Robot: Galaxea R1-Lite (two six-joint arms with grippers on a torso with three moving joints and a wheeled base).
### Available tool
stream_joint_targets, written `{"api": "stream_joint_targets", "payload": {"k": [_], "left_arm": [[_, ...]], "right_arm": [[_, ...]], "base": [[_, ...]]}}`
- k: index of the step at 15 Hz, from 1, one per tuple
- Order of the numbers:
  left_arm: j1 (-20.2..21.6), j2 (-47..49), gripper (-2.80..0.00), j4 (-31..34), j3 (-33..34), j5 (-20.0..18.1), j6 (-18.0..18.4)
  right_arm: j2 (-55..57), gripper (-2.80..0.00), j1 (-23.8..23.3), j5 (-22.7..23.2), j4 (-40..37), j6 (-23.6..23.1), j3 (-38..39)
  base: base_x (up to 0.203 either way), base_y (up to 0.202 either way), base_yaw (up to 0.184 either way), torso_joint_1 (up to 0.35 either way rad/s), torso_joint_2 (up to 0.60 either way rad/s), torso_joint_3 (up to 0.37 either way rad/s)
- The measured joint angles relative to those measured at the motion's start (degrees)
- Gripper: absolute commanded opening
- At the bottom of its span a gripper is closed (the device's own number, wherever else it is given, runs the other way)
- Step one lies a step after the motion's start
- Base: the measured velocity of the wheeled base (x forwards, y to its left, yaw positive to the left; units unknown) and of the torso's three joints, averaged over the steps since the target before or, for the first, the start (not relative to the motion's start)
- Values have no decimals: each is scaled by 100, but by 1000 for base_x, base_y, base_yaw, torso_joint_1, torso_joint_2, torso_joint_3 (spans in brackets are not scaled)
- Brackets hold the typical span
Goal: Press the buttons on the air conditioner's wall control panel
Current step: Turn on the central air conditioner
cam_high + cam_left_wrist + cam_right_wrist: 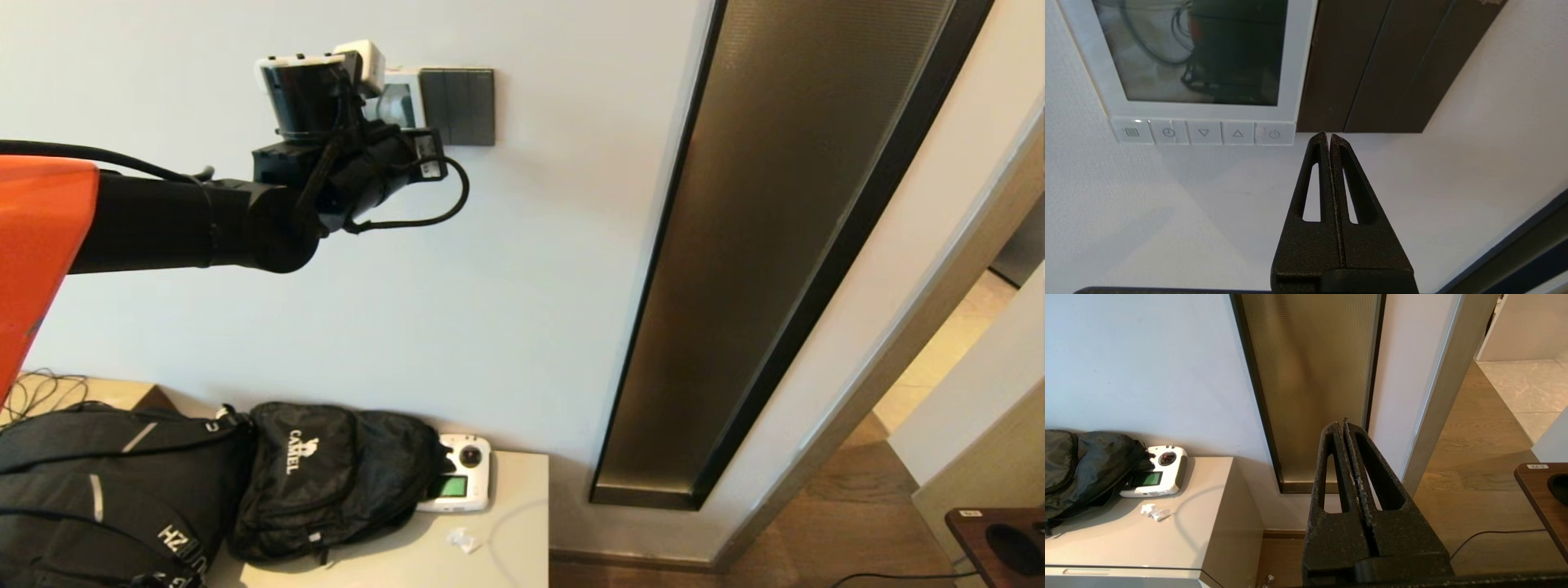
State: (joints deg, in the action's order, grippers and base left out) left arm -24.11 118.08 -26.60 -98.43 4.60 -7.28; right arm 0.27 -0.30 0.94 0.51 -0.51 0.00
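Five buttons (1203, 132): row along bottom edge of control panel (1298, 61), on wall beside dark switch plate (1372, 65).
Left gripper (1329, 136): closed, empty, just below rightmost button.
Right gripper (1342, 425): closed, empty, low, away from wall.
Desk (457, 563): two black backpacks (326, 482), white remote (459, 483).

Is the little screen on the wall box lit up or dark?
Dark. The control panel's screen shows only reflections, no glowing digits. The shut left gripper hangs below the buttons.

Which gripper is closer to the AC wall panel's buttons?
Left. The left gripper, shut, sits just below the buttons; the right gripper hangs low near the cabinet.
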Motion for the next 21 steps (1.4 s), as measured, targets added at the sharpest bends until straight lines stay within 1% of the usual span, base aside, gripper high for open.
{"api": "stream_joint_targets", "payload": {"k": [9,14,21], "left_arm": [[322,195,-280,78,-258,-38,12],[311,229,-280,69,-253,-51,-2],[149,232,-280,65,-188,-20,-7]], "right_arm": [[0,-280,0,0,0,0,0],[0,-280,0,0,0,4,0],[0,-280,6,0,0,0,0]], "base": [[0,0,0,0,0,0],[0,0,0,0,0,0],[0,0,0,0,0,0]]}}
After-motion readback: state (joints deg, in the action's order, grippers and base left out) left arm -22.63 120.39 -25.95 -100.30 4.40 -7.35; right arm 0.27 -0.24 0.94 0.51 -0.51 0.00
